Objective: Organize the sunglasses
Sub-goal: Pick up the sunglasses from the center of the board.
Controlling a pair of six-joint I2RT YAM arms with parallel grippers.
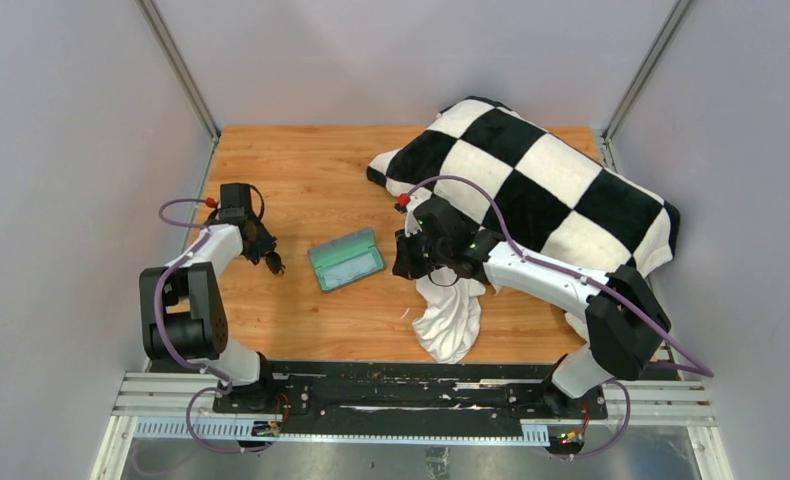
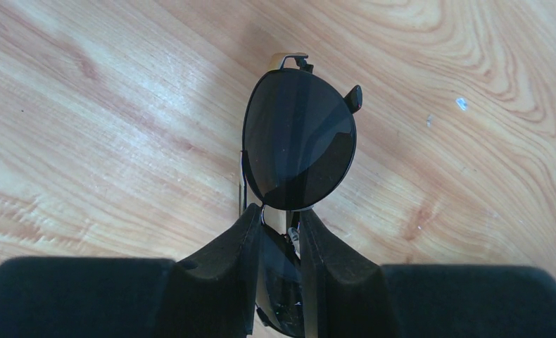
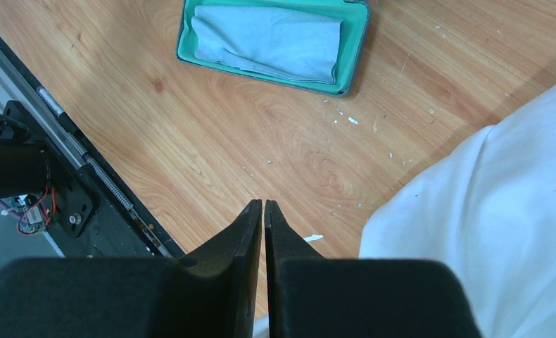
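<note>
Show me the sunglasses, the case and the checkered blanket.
sunglasses [image 2: 300, 137]: left wrist view, middle of the lens.
case [image 3: 354, 49]: right wrist view, its green side wall.
checkered blanket [image 1: 546, 175]: top view, near its middle.

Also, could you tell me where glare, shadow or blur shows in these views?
Left wrist: the sunglasses are sharp but carry a pale reflection. Right wrist: the white cloth is nearly washed out. Top external: even light, soft shadows.

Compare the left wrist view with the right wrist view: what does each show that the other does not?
Left wrist only: the sunglasses pinched between the left fingers. Right wrist only: the open case holding a light-blue cloth, white fabric, a black rail, and the right fingers shut on nothing. Both: the wooden table.
</note>
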